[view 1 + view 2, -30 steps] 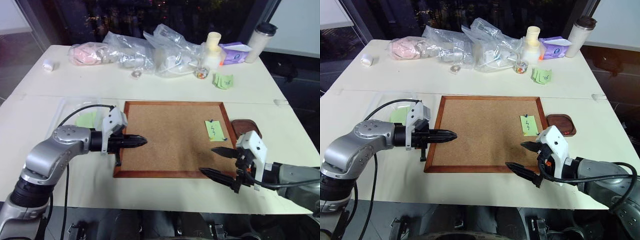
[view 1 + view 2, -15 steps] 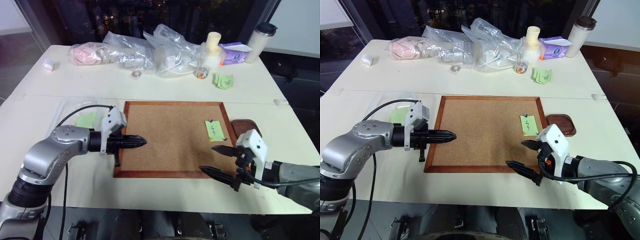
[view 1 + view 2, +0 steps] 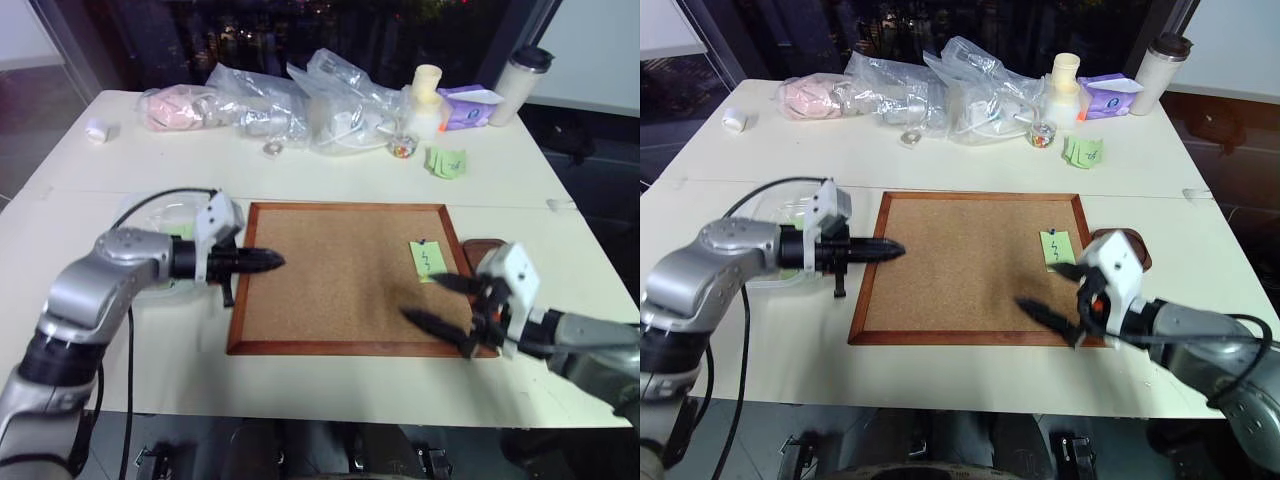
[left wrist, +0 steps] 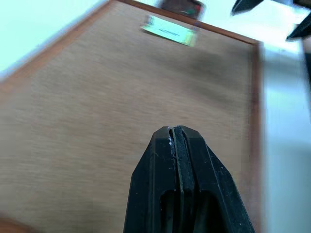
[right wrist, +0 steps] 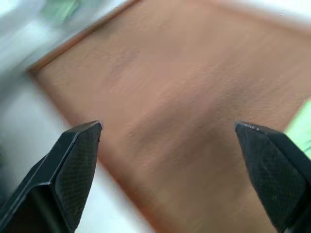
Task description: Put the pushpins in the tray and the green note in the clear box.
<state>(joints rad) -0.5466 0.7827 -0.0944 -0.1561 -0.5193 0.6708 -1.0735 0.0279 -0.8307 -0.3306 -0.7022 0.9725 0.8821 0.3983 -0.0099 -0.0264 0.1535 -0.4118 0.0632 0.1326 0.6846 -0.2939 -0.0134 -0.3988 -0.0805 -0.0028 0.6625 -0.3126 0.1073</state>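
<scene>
The green note (image 3: 428, 260) lies on the right side of the corkboard (image 3: 340, 285), with a dark blue pushpin (image 3: 424, 241) at its top edge. The dark-brown tray (image 3: 478, 247) sits just right of the board, partly behind my right gripper (image 3: 425, 300). That gripper is open and empty over the board's near right corner, just in front of the note. My left gripper (image 3: 275, 262) is shut and empty, pointing across the board's left edge. The clear box (image 3: 135, 210) lies behind my left arm with something pale green inside. The left wrist view shows the note (image 4: 169, 31) far ahead.
Wrinkly plastic bags (image 3: 300, 100), a white bottle (image 3: 427, 95), a purple pack (image 3: 470, 105) and a tumbler (image 3: 522, 80) line the table's far side. A bunch of green slips (image 3: 446, 160) lies behind the board. A small white roll (image 3: 97, 130) sits far left.
Both arms have moved forward. The left gripper rose along the board's left edge, still shut. The right gripper came over the board's near right corner, closer to the note, still open.
</scene>
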